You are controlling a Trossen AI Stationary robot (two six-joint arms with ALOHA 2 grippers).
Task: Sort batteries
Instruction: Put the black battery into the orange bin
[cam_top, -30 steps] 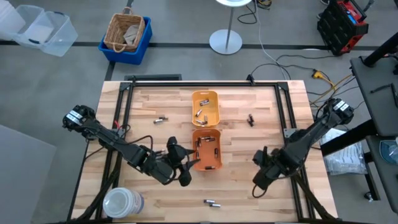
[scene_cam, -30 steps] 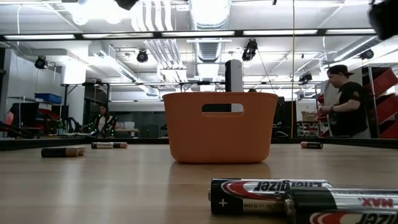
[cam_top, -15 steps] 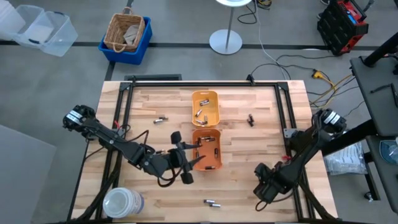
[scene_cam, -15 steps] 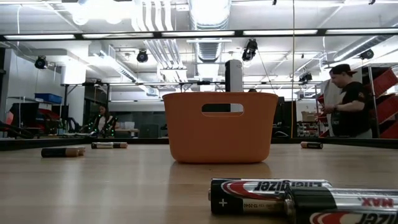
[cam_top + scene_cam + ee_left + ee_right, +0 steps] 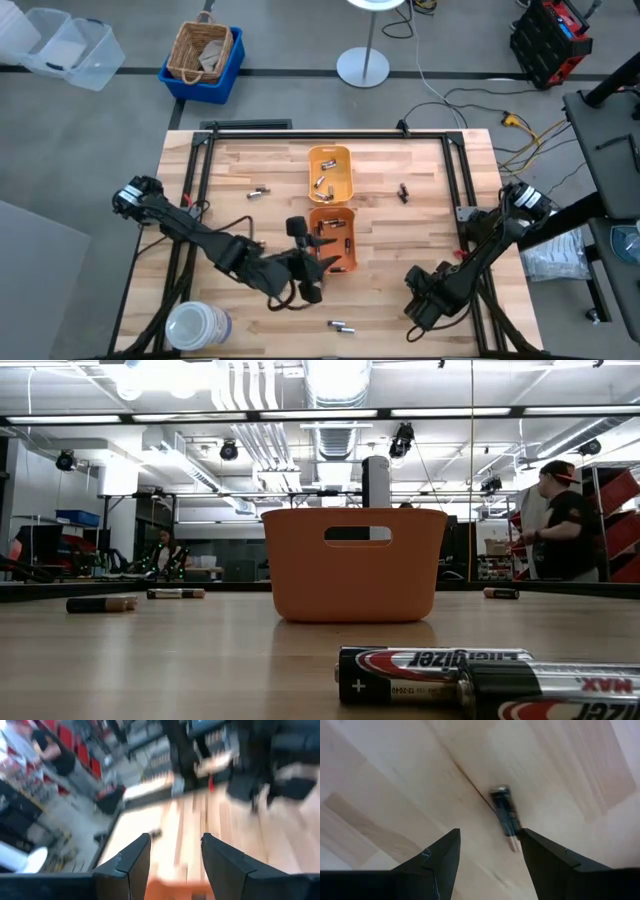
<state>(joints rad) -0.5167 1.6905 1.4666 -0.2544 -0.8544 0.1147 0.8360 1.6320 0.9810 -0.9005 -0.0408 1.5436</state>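
An orange tray (image 5: 337, 241) (image 5: 355, 565) and a yellow-orange tray (image 5: 330, 172) sit mid-table, each with a few batteries inside. Loose batteries lie on the wood at the far left (image 5: 258, 190), the far right (image 5: 403, 192) and the near edge (image 5: 340, 326) (image 5: 440, 675). My left gripper (image 5: 306, 262) (image 5: 175, 840) stands open at the orange tray's left side, with orange showing low between its fingers. My right gripper (image 5: 418, 306) (image 5: 490, 834) is open near the table's front right, and a battery (image 5: 505, 815) lies on the wood ahead of it. Neither gripper shows in the low view.
A white jar (image 5: 196, 326) stands at the near left corner. Black frame rails (image 5: 200, 180) run along the table's left, far and right sides. People stand in the room beyond the table (image 5: 560, 520).
My left gripper has slid toward the table's right edge, up to the orange tray's left side, and has stayed open. My right gripper has drawn back toward the near edge.
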